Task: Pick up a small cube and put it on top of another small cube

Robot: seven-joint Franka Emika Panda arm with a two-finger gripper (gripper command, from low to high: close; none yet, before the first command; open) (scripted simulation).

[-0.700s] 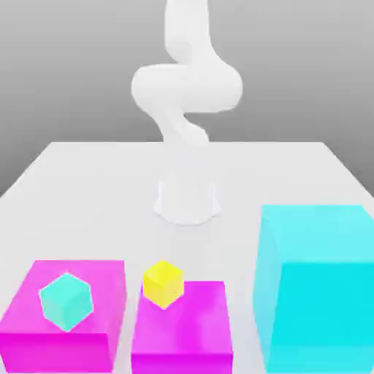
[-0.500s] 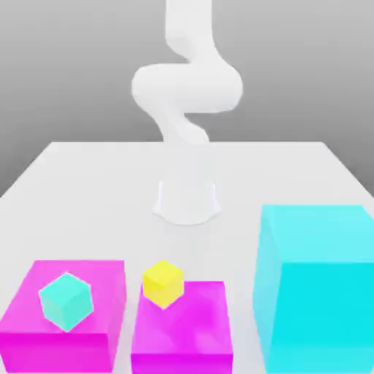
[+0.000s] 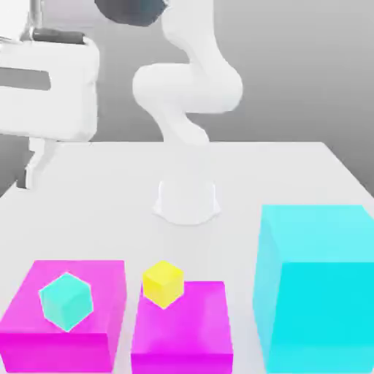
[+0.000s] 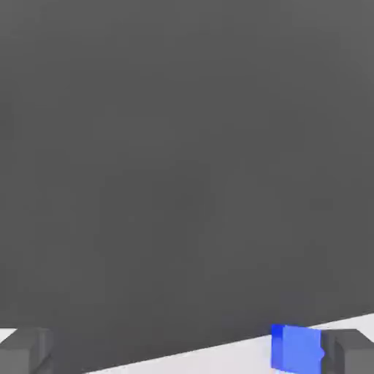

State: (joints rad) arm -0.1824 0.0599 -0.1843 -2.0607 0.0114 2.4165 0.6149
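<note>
Gripper (image 4: 187,352): released, exterior view's ten o'clock
Teal cube (image 3: 66,302): on pink block (image 3: 106,285), seven o'clock
Yellow cube (image 3: 163,284): six o'clock
Cyan block (image 3: 318,307): four o'clock

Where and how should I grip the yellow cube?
Probably pinch two opposite upright side faces of the yellow cube, coming from straight above: its top is uncovered, and it sits on the magenta block, turned corner-on to this view, so turn the tool to match.

In the hand view, a plain dark grey area (image 4: 182,161) is lying beyond the slanting edge of the white tabletop (image 4: 212,359). One blue block (image 4: 301,349) is near this edge, partly behind one of the two fingertips (image 4: 354,350), which stand wide apart.
</note>
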